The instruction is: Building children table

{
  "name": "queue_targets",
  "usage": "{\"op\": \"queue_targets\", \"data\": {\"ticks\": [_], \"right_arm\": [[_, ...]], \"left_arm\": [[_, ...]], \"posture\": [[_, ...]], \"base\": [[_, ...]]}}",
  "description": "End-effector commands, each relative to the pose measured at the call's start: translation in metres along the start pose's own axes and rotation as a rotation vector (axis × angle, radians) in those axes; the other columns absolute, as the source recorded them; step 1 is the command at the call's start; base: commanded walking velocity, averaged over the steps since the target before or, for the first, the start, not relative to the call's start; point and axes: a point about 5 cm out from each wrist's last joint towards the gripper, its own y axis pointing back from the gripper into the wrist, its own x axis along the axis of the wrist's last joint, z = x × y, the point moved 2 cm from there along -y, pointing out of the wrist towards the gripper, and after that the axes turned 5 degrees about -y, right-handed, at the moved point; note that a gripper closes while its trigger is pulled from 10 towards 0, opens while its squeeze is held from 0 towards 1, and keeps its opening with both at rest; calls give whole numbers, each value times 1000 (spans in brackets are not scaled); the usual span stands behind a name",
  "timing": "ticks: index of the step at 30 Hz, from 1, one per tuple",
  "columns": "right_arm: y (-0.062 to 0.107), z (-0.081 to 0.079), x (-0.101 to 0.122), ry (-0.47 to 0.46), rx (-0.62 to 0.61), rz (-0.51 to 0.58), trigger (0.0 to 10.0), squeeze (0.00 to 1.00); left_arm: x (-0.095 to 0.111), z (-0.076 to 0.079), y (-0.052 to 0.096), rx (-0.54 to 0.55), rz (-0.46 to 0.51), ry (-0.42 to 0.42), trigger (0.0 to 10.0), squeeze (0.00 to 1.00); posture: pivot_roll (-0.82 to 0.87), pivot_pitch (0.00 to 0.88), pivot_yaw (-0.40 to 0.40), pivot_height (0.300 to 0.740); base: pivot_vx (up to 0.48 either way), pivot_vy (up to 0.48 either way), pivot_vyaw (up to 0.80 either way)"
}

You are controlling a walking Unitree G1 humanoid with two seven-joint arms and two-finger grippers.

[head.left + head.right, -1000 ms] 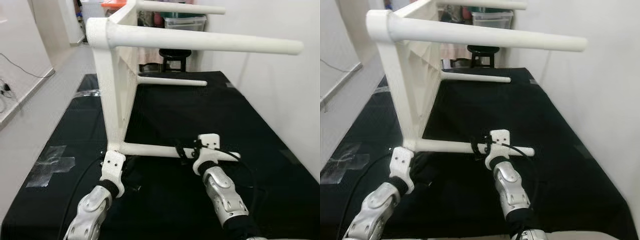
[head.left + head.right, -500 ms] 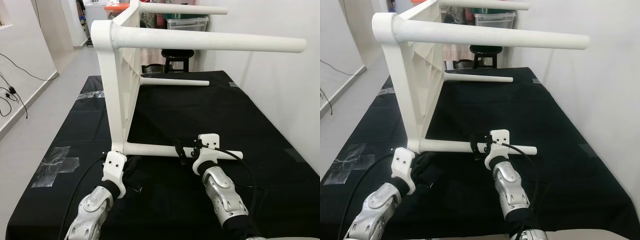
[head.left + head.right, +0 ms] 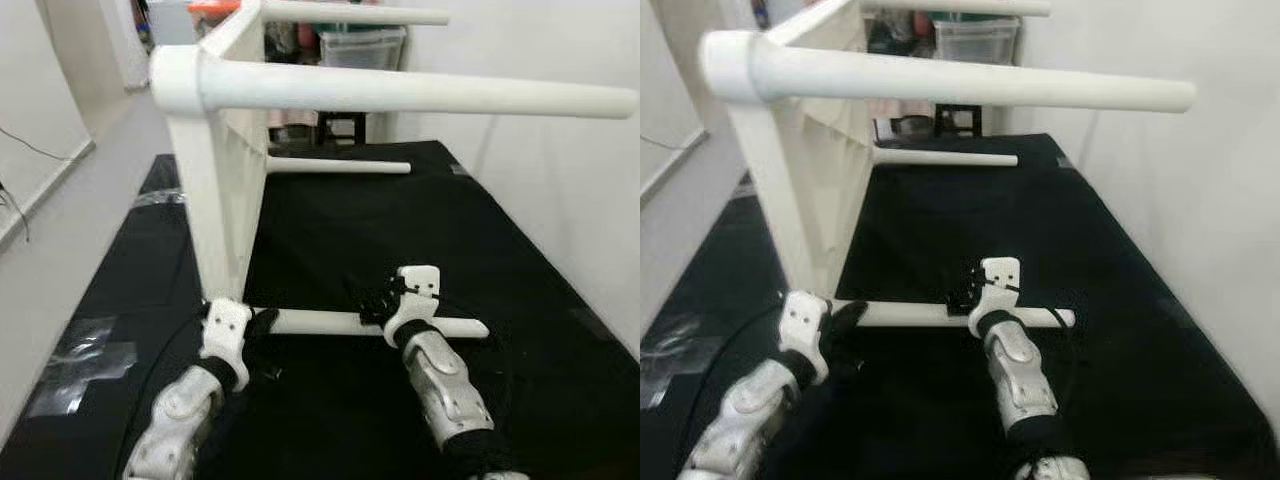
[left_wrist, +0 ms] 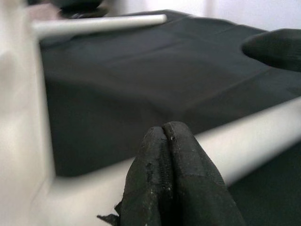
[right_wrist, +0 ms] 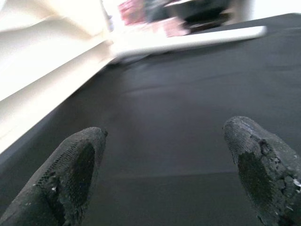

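The left gripper (image 4: 165, 155), its textured black fingers pressed together, sits at the near round leg (image 3: 330, 322) of the white plastic children's table (image 3: 225, 170), which lies on its side on a black cloth (image 3: 420, 230). The right gripper (image 5: 169, 160), spread wide, is by the same leg, further right
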Motion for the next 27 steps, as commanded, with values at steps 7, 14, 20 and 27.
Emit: {"op": "queue_targets", "data": {"ticks": [7,14,20,27], "right_arm": [[4,12,2,-28,-36,8,10000,0],[4,11,3,-19,-16,8,10000,0],[5,11,4,-14,3,7,10000,0],[5,10,4,-6,9,4,10000,0]], "left_arm": [[16,18,-4,-78,51,5,10000,0],[12,20,3,-52,21,-27,10000,0],[7,23,12,-17,-20,-111,10000,0],[13,32,7,-51,-16,-212,10000,0]], "posture": [[-69,0,-17,740],[-69,0,-18,740],[-65,0,-24,740],[-72,0,-22,740]], "base": [[88,0,0],[0,0,0],[0,0,0],[0,0,0]]}}
